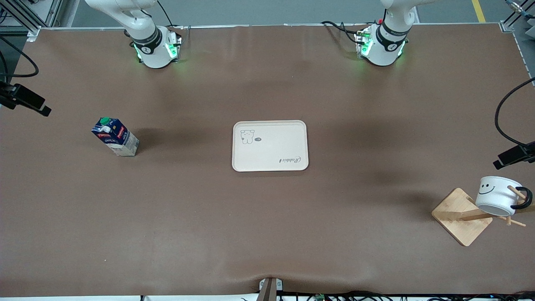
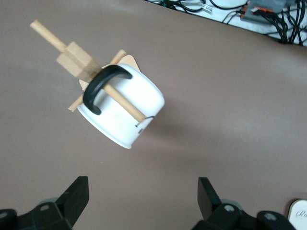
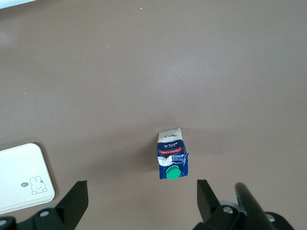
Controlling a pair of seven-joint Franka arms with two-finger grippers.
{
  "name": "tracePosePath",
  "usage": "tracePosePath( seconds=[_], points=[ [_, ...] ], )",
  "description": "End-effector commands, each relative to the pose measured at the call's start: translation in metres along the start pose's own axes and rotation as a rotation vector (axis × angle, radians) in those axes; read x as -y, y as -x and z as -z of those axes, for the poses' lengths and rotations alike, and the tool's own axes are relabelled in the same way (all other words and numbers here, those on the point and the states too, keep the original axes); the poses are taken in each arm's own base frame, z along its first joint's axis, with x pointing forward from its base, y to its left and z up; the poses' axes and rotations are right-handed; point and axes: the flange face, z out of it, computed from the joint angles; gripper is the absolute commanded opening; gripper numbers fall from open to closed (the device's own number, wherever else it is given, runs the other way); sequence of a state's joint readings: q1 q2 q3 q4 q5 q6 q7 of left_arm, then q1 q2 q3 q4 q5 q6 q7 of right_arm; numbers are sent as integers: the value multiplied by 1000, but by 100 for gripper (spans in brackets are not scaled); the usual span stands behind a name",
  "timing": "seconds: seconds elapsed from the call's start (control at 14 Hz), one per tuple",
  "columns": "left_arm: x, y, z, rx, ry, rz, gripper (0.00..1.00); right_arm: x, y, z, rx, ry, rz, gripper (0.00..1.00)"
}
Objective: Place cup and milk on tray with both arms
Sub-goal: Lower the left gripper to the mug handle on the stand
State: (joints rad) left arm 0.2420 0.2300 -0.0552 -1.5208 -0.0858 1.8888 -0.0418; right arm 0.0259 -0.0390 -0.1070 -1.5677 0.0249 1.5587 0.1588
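Both pairs of jaws stand open, empty: left gripper (image 2: 139, 201) above the white smiley mug (image 1: 497, 195) hung on a wooden peg stand (image 1: 462, 215), right gripper (image 3: 139, 201) above the upright blue-topped milk carton (image 1: 115, 136). Cream rectangular tray (image 1: 270, 156) lies mid-tabletop (image 1: 267, 234) between them.

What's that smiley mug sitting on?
The white smiley mug hangs by its black handle on a peg of a wooden mug stand. Its inside cannot be seen.
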Motion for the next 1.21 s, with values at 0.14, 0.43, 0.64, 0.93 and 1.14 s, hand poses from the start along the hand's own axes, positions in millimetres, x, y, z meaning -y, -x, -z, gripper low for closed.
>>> tracePosePath(
  seconds=[0.14,0.43,0.64,0.93,1.14],
  points=[
    [31,2,-25,-54,132,157,100,0,0,1,-1,3,1,100],
    [49,9,-69,-103,223,283,100,-2,0,2,-3,3,-4,100],
    [52,7,-87,-102,257,323,100,-1,0,2,-3,3,-2,100],
    [57,0,-107,-122,249,324,100,1,-2,-1,0,6,2,100],
    [55,-6,-105,-145,248,313,88,0,-2,-3,4,7,0,100]
  ],
)
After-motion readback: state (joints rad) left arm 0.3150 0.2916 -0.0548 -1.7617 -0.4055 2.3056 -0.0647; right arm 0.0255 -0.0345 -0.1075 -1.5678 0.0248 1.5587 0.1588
